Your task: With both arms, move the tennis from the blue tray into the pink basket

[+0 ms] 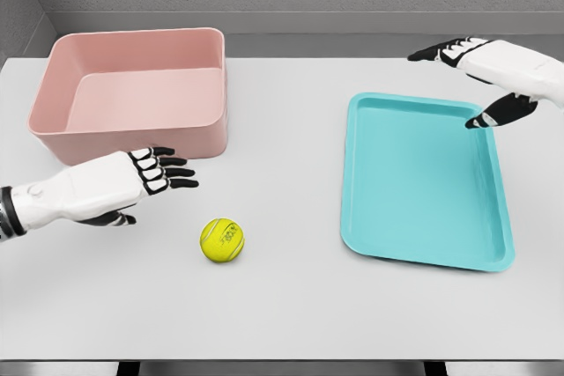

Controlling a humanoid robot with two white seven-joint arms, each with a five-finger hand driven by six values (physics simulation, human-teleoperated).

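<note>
My left hand (132, 178) is low over the table (291, 305), fingers stretched out flat and loose, holding nothing. It sits just in front of the pink basket (132, 90), near wall, w/ a small gap; can't tell if the knuckles brush the wall, prob not. Fingertips point right, toward the middle of the table.

The tennis ball (222, 240) is just below and right of those fingertips, close but apart. It's resting on the bare tabletop, not on the blue tray (423, 182), which holds nothing visible. Ball is between the basket and the tray, nearer my left side.

My right hand (493, 77) hovers over the tray's far right corner, also empty: fingers extended toward the left, thumb hanging down over the rim.

Handling, my guess: ball is light, felt-covered so decent friction, a bit springy, not fragile. Main risk is that it rolls off on a flat table if I nudge it before closing. Best hold is around the widest part, fingers one side and thumb opposite, coming from above so it's pinned vs. the table. Basket is open-topped w/ tall walls, so I need to lift clear of the rim, then drop in.
</note>
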